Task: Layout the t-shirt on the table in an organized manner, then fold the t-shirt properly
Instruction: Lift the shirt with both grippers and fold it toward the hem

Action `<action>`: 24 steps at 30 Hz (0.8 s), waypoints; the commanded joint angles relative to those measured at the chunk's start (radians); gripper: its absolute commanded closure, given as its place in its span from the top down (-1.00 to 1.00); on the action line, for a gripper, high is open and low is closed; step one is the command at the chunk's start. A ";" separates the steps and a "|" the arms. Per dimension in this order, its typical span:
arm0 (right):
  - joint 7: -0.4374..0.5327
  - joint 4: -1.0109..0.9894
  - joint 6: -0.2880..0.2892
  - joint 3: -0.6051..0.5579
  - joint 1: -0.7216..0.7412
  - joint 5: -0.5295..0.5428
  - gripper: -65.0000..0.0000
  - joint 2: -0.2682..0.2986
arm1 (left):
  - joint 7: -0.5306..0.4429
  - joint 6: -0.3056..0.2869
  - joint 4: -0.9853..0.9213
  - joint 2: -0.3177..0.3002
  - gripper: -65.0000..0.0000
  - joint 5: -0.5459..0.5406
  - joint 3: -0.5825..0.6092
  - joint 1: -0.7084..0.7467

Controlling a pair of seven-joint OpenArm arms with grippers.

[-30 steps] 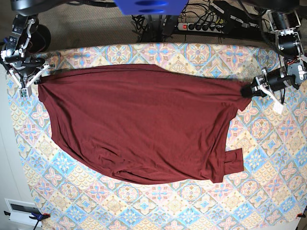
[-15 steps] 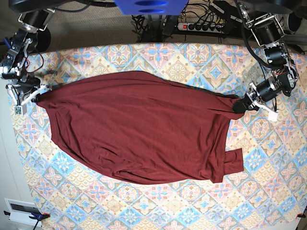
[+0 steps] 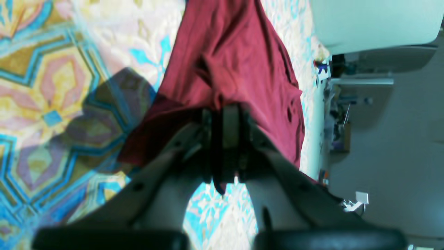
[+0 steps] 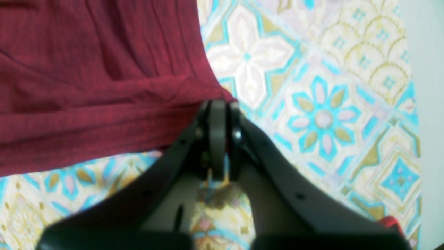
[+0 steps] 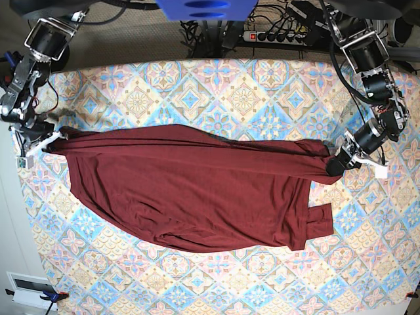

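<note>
Close in, the left wrist view shows the left gripper (image 3: 224, 111) with its jaws pressed together on a bunched corner of the t-shirt (image 3: 236, 59); the fabric runs away from the fingers in a narrowing band. That view also takes in a pale wall and blurred clutter past the table's (image 3: 52, 86) edge. The right wrist view shows the right gripper (image 4: 219, 107) likewise clamped tight on a hem corner of the t-shirt (image 4: 90, 86), with gathered folds held up above the patterned cloth of the table (image 4: 312, 104).

Only the base view gives the whole garment. The t-shirt (image 5: 190, 197) lies across the middle of the table (image 5: 216, 85), its long axis running side to side. Its far edge is stretched nearly straight between the right gripper (image 5: 47, 140) at the picture's left and the left gripper (image 5: 339, 161) at the picture's right. The near edge sags in a curve toward the camera, and a small flap sticks out at the near right corner.
</note>
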 commanded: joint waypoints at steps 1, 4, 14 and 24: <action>0.028 0.016 -0.002 0.008 0.028 0.003 -1.00 0.024 | -0.025 -0.004 0.015 -0.019 -1.00 -0.024 -0.008 -0.026; 0.028 0.016 -0.002 0.008 0.051 0.003 -1.00 0.024 | -0.028 -0.004 -0.010 -0.008 -1.00 -0.004 -0.008 -0.048; 0.061 -0.046 -0.002 -0.071 0.106 0.001 -1.00 0.024 | -0.028 -0.004 -0.011 0.044 -1.00 0.168 0.016 -0.094; 0.071 -0.113 -0.003 -0.112 0.140 0.001 -1.00 0.024 | -0.028 -0.004 -0.011 0.044 -1.00 0.349 0.118 -0.097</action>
